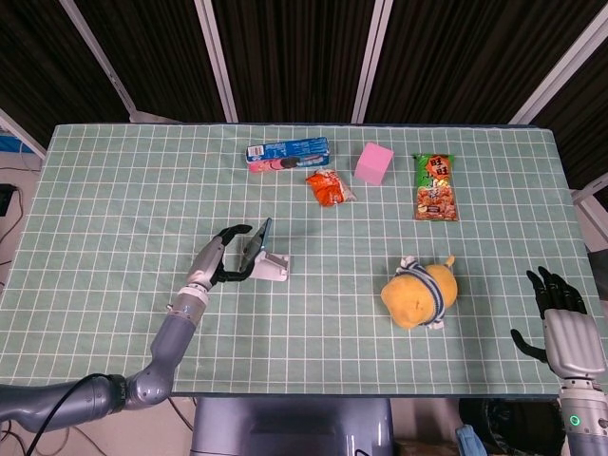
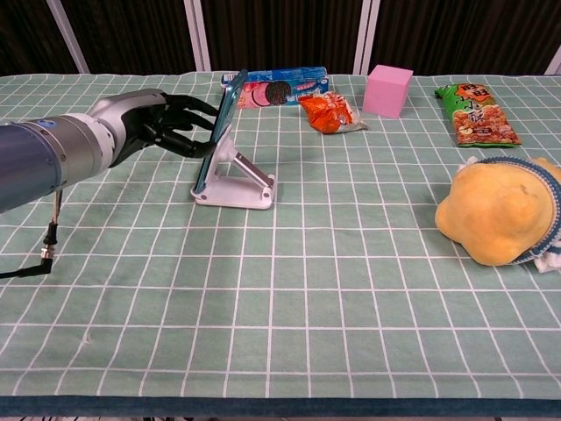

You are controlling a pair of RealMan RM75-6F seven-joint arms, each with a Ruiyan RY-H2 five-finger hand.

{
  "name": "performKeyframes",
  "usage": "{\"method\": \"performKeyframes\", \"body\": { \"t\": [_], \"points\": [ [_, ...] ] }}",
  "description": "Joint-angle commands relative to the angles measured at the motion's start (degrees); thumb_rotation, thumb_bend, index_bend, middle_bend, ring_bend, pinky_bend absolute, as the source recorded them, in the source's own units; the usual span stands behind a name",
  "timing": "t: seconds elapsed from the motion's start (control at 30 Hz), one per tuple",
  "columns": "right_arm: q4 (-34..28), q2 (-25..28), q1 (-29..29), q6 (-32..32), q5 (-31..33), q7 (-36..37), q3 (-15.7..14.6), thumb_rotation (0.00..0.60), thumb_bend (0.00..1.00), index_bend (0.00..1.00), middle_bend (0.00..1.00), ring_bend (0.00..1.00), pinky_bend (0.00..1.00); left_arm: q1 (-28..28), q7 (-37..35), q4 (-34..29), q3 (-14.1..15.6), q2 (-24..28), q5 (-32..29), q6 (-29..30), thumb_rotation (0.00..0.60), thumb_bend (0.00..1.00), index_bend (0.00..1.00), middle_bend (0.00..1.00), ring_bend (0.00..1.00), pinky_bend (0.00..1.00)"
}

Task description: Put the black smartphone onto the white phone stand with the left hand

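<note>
The black smartphone [image 1: 258, 239] [image 2: 221, 123] leans tilted on the white phone stand [image 1: 275, 268] [image 2: 241, 180], left of the table's middle. My left hand [image 1: 220, 255] [image 2: 158, 123] reaches in from the left. Its upper fingers stand just off the phone, below its top edge, and its thumb sits low on the phone, as it lets go of the phone on the stand. Only the head view shows my right hand [image 1: 562, 318], which hangs off the table's front right corner with fingers apart and nothing in it.
Along the far side lie a blue biscuit box [image 1: 288, 152] [image 2: 280, 86], an orange snack packet [image 1: 330, 187] [image 2: 329, 112], a pink cube [image 1: 373, 162] [image 2: 387, 89] and a green snack bag [image 1: 435, 187] [image 2: 473, 112]. A yellow plush toy [image 1: 418, 294] [image 2: 500, 215] sits at the right.
</note>
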Motion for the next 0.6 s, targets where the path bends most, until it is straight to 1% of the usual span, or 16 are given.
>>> {"method": "performKeyframes", "body": {
  "t": [0.03, 0.13, 0.23, 0.3, 0.37, 0.43, 0.6],
  "points": [
    [0.02, -0.01, 0.0, 0.01, -0.01, -0.01, 0.0, 0.6, 0.35, 0.0, 0.0, 0.0, 0.12, 0.31, -0.01, -0.58, 0.4, 0.36, 0.84, 0.36, 0.6, 0.34, 0.14, 0.13, 0.0, 0.0],
    [0.0, -0.01, -0.02, 0.05, -0.03, 0.0, 0.0, 0.6, 0.35, 0.0, 0.0, 0.0, 0.12, 0.78, 0.25, -1.54, 1.08, 1.15, 2.11, 0.82, 0.6, 0.31, 0.12, 0.1, 0.0, 0.0],
    [0.01, -0.03, -0.03, 0.08, -0.06, 0.04, -0.01, 0.6, 0.35, 0.0, 0.0, 0.0, 0.12, 1.7, 0.84, -3.27, 2.35, 2.68, 3.72, 1.5, 0.6, 0.26, 0.08, 0.07, 0.0, 0.0],
    [0.02, -0.03, -0.04, 0.11, -0.1, 0.06, -0.01, 0.6, 0.35, 0.0, 0.0, 0.0, 0.12, 2.46, 1.22, -4.6, 3.3, 3.93, 4.75, 1.95, 0.6, 0.24, 0.06, 0.05, 0.0, 0.0],
    [0.0, -0.01, -0.08, 0.15, -0.17, 0.14, -0.05, 0.6, 0.35, 0.0, 0.0, 0.0, 0.12, 4.32, 2.18, -7.66, 5.12, 6.95, 7.18, 3.8, 0.6, 0.22, 0.05, 0.04, 0.0, 0.0],
    [0.0, 0.0, -0.11, 0.19, -0.23, 0.26, -0.06, 0.6, 0.35, 0.0, 0.0, 0.0, 0.12, 6.09, 2.27, -10.17, 6.34, 9.26, 9.7, 5.79, 0.6, 0.21, 0.05, 0.04, 0.0, 0.0],
    [0.07, -0.03, -0.14, 0.29, -0.33, 0.34, -0.07, 0.6, 0.35, 0.0, 0.0, 0.0, 0.12, 10.33, 3.3, -14.18, 9.63, 14.17, 16.16, 11.31, 0.6, 0.21, 0.05, 0.04, 0.0, 0.0]
  ]
}}
